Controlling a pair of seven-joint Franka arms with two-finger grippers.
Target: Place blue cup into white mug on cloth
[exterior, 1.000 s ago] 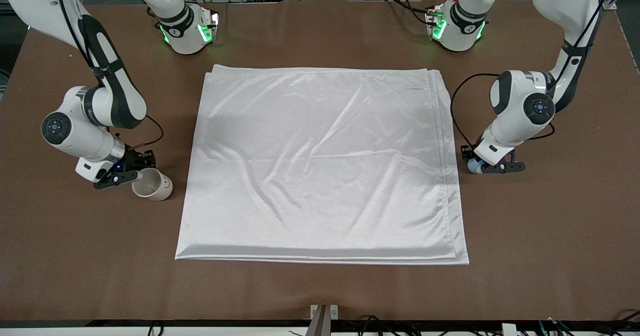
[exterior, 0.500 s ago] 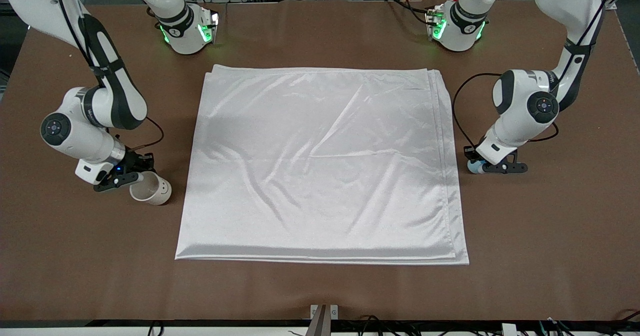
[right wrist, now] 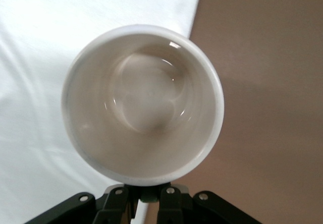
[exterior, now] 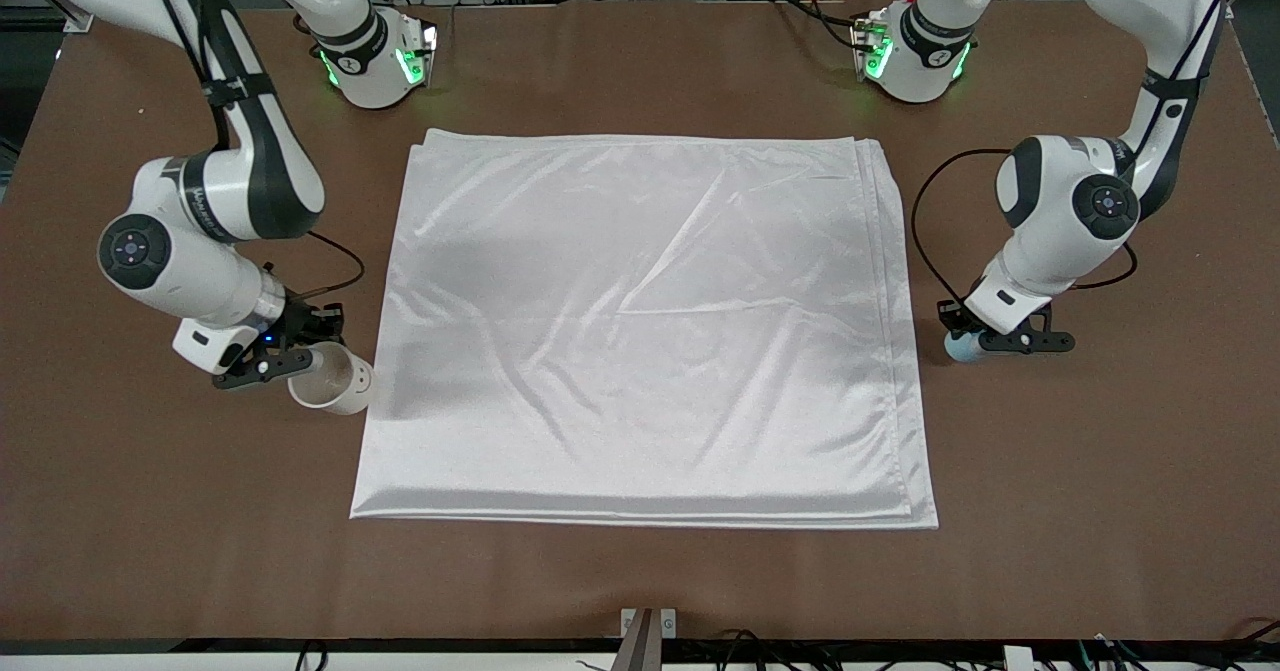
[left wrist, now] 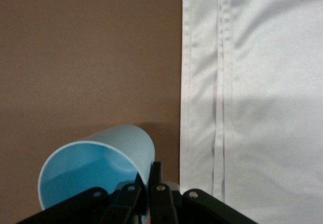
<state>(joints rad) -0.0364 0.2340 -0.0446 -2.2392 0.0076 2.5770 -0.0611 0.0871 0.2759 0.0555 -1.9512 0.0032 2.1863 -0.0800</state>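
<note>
- Fingers of the left gripper (exterior: pixel 985 343) pinch the blue cup's (exterior: pixel 958 347) wall, over bare table just beside the cloth (exterior: pixel 640 331).
- Right gripper (exterior: pixel 285 353) is clamped on the white mug (exterior: pixel 335 383), at the cloth's edge toward the right arm's end.
- Both grasps look done; still left: mug onto cloth, cup into mug.
</note>
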